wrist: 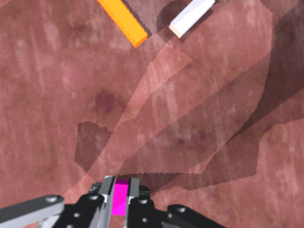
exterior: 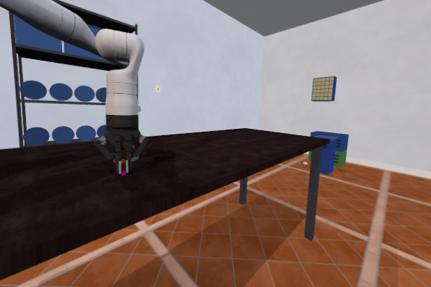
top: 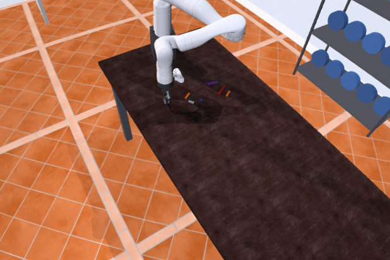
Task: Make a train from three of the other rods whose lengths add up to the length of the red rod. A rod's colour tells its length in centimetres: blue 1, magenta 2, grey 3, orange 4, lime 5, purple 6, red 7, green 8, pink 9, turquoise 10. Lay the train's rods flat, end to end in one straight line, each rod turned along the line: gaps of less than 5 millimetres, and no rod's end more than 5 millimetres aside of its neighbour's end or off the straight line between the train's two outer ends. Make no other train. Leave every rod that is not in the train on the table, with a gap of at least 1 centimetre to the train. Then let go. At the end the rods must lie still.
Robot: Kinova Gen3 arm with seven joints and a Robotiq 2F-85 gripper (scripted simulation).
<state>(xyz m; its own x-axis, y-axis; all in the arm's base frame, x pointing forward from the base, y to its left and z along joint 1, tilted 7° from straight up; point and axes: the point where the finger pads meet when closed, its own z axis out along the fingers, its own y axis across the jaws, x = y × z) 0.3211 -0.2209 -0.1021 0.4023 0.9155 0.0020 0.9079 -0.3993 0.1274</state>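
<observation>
Magenta rod [wrist: 119, 196] sits clamped between the narrow fingers of the gripper [wrist: 119, 190], down at the dark table [top: 252, 169] near its long left edge, close to the arm-end corner; an orange rod [wrist: 122, 21] and grey rod [wrist: 190, 17] lie just beyond.

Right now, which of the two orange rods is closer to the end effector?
The orange rod just right of the end effector, lying next to the grey rod. The other orange rod lies farther off, beside the red rod.

magenta rod [wrist: 119, 196]: short, pinched between fingers, apparently on table
orange rods [top: 187, 95], [top: 228, 93]: flat
grey rod [top: 190, 101]: flat beside blue rod [top: 201, 100]
red rod [top: 222, 89]: flat near purple rod [top: 212, 82]
</observation>
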